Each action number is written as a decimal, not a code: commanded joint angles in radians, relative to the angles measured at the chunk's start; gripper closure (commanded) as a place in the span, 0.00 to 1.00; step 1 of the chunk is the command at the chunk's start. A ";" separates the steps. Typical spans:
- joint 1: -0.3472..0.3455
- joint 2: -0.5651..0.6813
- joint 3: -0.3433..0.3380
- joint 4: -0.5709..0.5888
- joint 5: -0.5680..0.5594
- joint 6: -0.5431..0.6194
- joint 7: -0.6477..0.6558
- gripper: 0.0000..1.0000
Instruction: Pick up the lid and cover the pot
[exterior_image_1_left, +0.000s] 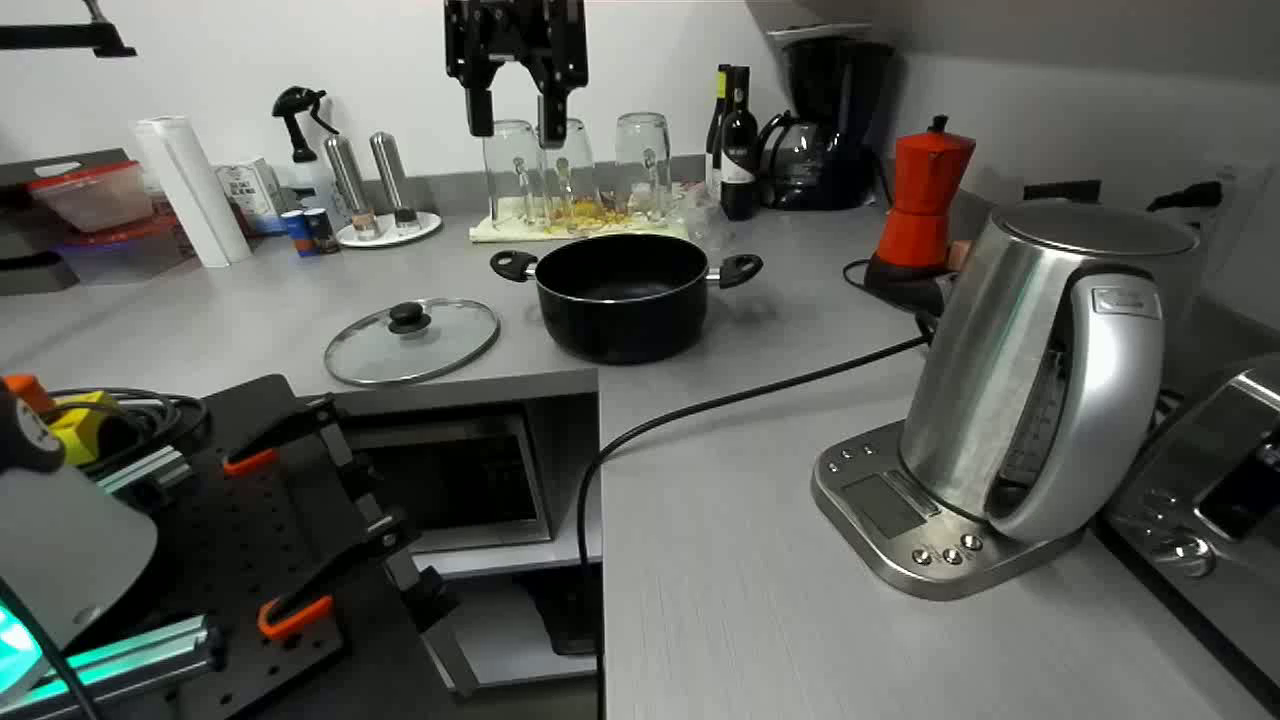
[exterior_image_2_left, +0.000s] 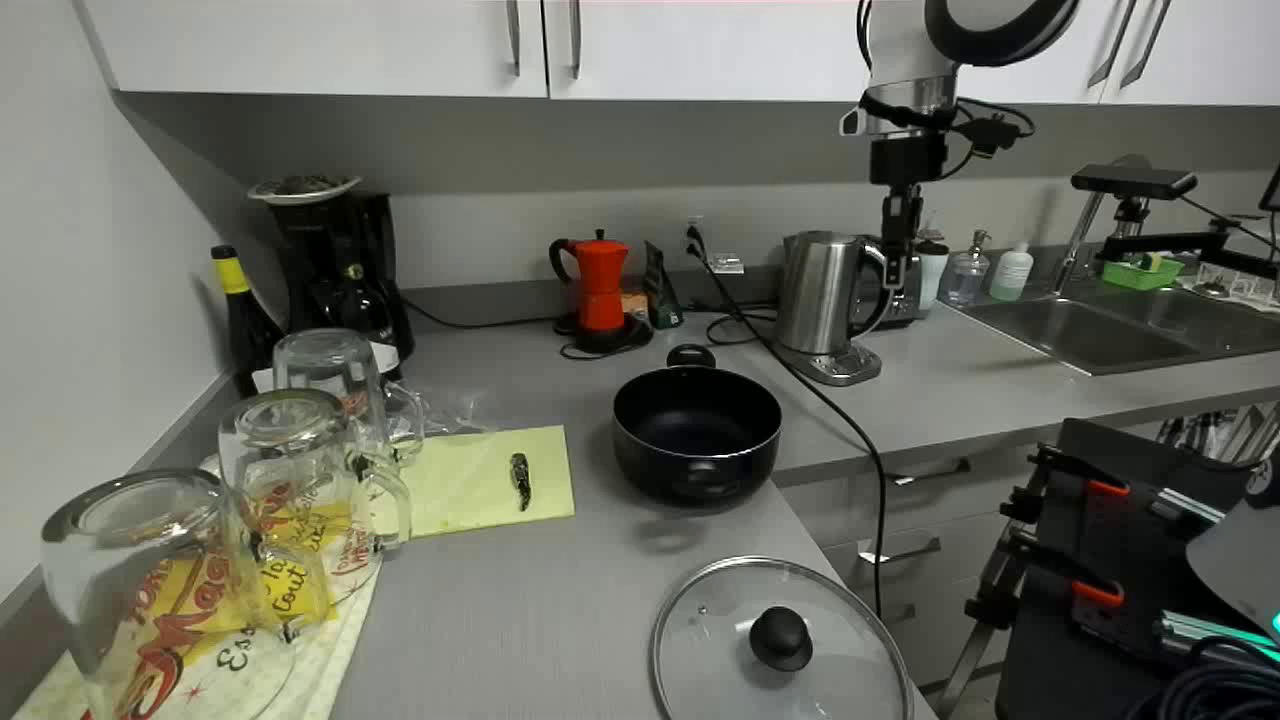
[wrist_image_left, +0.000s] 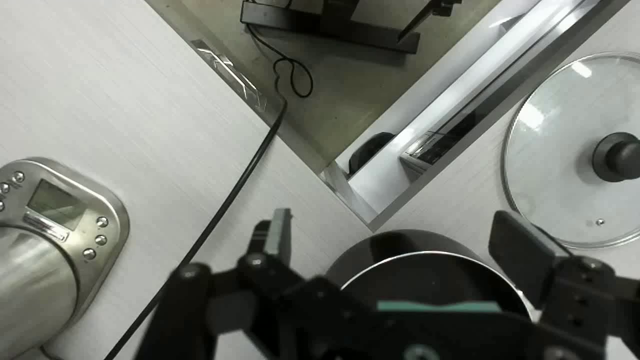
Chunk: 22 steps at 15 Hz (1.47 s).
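Observation:
The lid, clear glass with a thin metal rim and dark knob, lies flat on the counter in both exterior views. It also shows, cut off, at the right of the wrist view. The black pot stands uncovered beside the lid, apart from it. Its handles show in both exterior views. In the wrist view the pot is partly hidden behind the gripper. My gripper is open and empty, high above the counter, with its fingers pointing down and touching nothing.
A steel kettle on its base and a red moka pot stand on the pot's far side from the lid. Upturned glass mugs stand on a yellow cloth near the wall. A black cable crosses the counter and hangs over its edge.

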 joint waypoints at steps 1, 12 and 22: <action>0.000 0.000 0.000 0.001 0.000 -0.001 0.000 0.00; 0.000 0.000 0.000 0.001 0.000 -0.001 0.000 0.00; 0.029 0.006 0.041 -0.023 -0.010 0.028 0.018 0.00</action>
